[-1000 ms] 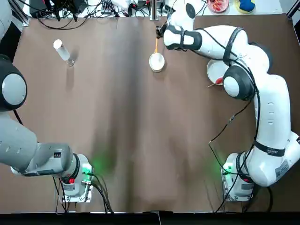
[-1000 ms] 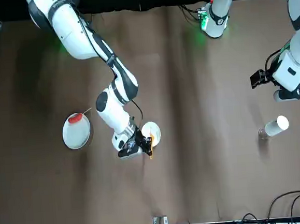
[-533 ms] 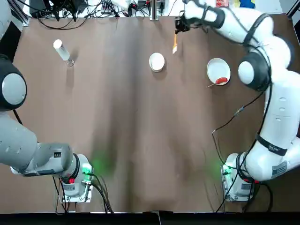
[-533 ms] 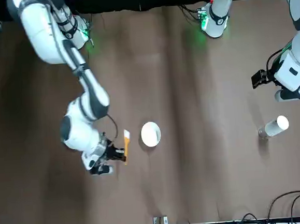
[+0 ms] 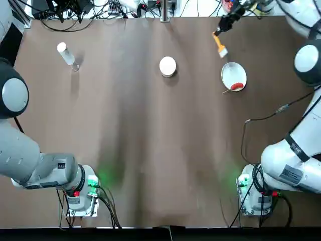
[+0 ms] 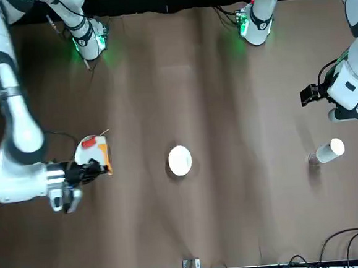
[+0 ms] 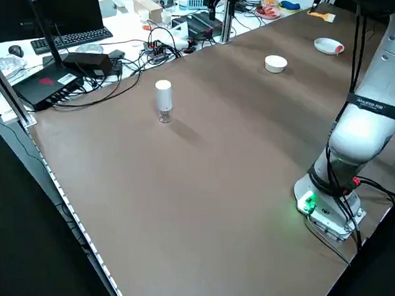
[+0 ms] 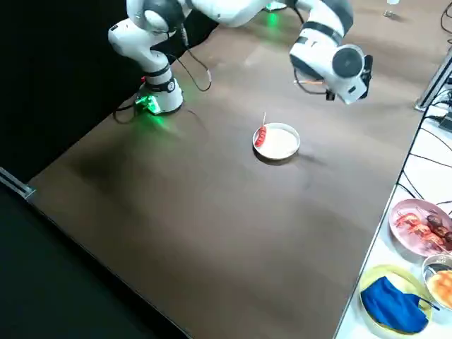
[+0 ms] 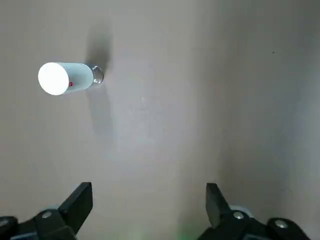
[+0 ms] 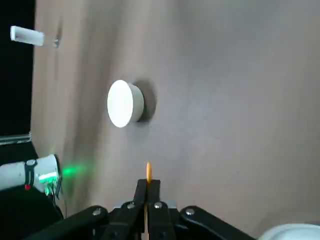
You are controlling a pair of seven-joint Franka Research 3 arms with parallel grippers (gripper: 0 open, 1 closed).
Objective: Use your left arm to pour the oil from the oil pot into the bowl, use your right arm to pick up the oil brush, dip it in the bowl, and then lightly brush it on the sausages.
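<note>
Right gripper [image 5: 221, 31] clamps oil brush [image 5: 219, 44] near sausage [image 5: 237, 86] plate | left gripper [image 9: 147, 200] open, parked | brushing remains

1 oil pot [image 5: 66, 53], 1 bowl [image 5: 167, 66], 1 plate [image 5: 231, 74], 1 sausage [image 5: 236, 86], 1 brush [image 5: 219, 43]

The oil pot [image 5: 65, 53], a slim clear bottle with a round white cap, stands upright at about ten o'clock on the table. The small white bowl [image 5: 168, 66] sits near twelve o'clock, well apart from it. The yellow-handled oil brush [image 5: 219, 44] hangs tilted above the table at about one o'clock, bristles toward the red-orange sausage [image 5: 237, 86] on its thin stick.
</note>
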